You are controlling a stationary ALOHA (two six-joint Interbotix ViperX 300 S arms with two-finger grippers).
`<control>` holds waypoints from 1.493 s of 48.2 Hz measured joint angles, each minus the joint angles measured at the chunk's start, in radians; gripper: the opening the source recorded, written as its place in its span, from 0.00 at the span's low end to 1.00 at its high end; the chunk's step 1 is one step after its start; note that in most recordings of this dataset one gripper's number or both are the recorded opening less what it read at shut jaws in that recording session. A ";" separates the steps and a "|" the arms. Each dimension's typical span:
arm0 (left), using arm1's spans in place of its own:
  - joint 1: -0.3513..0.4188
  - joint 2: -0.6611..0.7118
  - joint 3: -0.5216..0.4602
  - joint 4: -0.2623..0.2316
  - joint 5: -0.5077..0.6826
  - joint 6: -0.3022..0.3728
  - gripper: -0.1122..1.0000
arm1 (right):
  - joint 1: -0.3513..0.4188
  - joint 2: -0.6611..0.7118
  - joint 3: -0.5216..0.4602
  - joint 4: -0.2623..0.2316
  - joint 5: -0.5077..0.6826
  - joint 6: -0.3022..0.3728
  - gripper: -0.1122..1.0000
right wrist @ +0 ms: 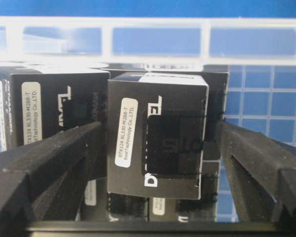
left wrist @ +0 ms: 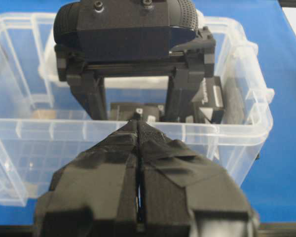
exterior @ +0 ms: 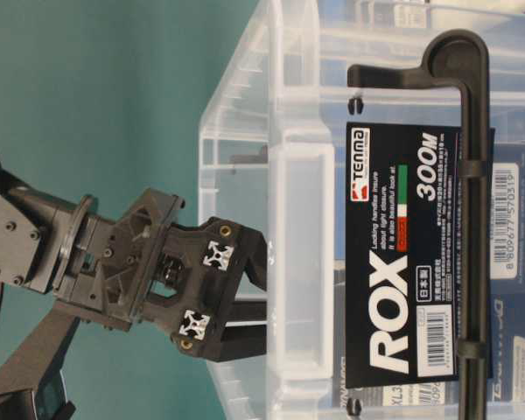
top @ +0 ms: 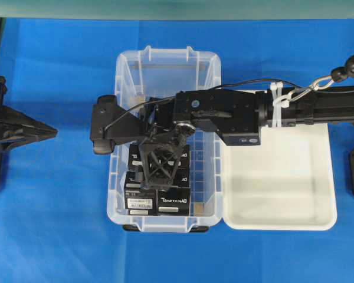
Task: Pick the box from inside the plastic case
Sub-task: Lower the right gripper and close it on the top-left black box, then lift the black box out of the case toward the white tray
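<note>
Now reaching down into the plastic case (top: 125, 71) from the right side: right gripper (right wrist: 158, 148), jaws spread wide, holding nothing. Straddles the box (right wrist: 157, 133), one finger (right wrist: 49, 163) just beside its left face, the other just beside its right face; cannot tell whether either pad touches yet. Sits directly between the fingers, raised above its neighbours in the wrist view, label strip on the near face, white lettering running up the side. Near-cubic, so no long axis to speak of; faces square to the fingers' closing line. Judged next move: close straight in on it, then lift.

Crowds close on the left, a second identical box (right wrist: 44, 108), its corner behind the left finger; more boxes (top: 171, 203) packed beneath and beside, at the front end of the case. Risk, as a judgement: left finger catching the neighbour on closing.

Parked well apart at the left of the table, outside the case: left gripper (left wrist: 138, 123), fingers pressed together, empty. Right arm clearly the nearer. Beside the case on the right, a white tray (top: 324, 177); blue table cover (top: 53, 236) under all.
</note>
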 measured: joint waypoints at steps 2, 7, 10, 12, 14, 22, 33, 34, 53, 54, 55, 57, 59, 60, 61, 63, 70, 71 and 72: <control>0.000 0.000 0.000 0.000 0.000 0.000 0.05 | 0.002 0.000 0.002 0.000 -0.005 -0.002 0.97; -0.002 0.000 0.000 0.002 0.000 0.000 0.05 | 0.000 0.000 0.011 -0.002 -0.017 -0.003 0.90; 0.000 0.000 0.000 0.000 0.000 0.000 0.05 | 0.002 0.002 0.014 -0.002 -0.018 -0.008 0.80; 0.000 0.000 0.000 0.000 0.000 0.000 0.05 | 0.000 0.000 0.015 -0.002 -0.018 -0.014 0.72; 0.000 0.000 0.000 0.000 0.000 0.000 0.05 | 0.000 0.000 0.014 -0.002 -0.018 -0.017 0.65; 0.000 0.000 0.000 0.000 0.000 0.000 0.05 | 0.000 0.000 0.012 -0.002 -0.014 -0.037 0.64; 0.002 0.000 0.000 0.000 0.000 0.000 0.05 | 0.000 -0.026 -0.006 -0.002 0.018 -0.031 0.64; 0.002 0.000 0.000 0.000 0.000 0.000 0.05 | 0.000 -0.031 -0.008 -0.002 0.025 -0.031 0.64; 0.041 -0.055 -0.012 0.000 0.046 0.000 0.05 | -0.089 -0.209 -0.106 -0.002 0.213 -0.029 0.64; 0.041 -0.058 -0.012 0.002 0.048 0.000 0.05 | -0.095 -0.221 -0.112 -0.002 0.224 -0.029 0.64; 0.041 -0.060 -0.014 0.002 0.048 0.000 0.05 | -0.100 -0.235 -0.117 -0.002 0.236 -0.029 0.64; 0.041 -0.060 -0.014 0.000 0.051 0.000 0.05 | -0.110 -0.256 -0.126 -0.002 0.262 -0.029 0.64; 0.041 -0.061 -0.014 0.002 0.052 0.000 0.05 | -0.118 -0.278 -0.133 -0.002 0.285 -0.029 0.64; 0.041 -0.061 -0.014 0.000 0.054 0.000 0.05 | -0.123 -0.288 -0.137 -0.002 0.298 -0.029 0.64; 0.041 -0.061 -0.014 0.000 0.052 0.000 0.05 | -0.127 -0.299 -0.140 -0.002 0.310 -0.029 0.64; 0.041 -0.061 -0.014 0.000 0.054 0.000 0.05 | -0.141 -0.330 -0.138 -0.002 0.339 -0.029 0.64; 0.041 -0.061 -0.014 0.002 0.054 0.000 0.05 | -0.190 -0.440 -0.106 -0.003 0.407 -0.029 0.64; 0.041 -0.061 -0.014 0.002 0.054 0.000 0.05 | -0.198 -0.456 -0.098 -0.005 0.413 -0.029 0.64; 0.041 -0.061 -0.014 0.002 0.054 0.000 0.05 | -0.204 -0.471 -0.089 -0.006 0.417 -0.029 0.64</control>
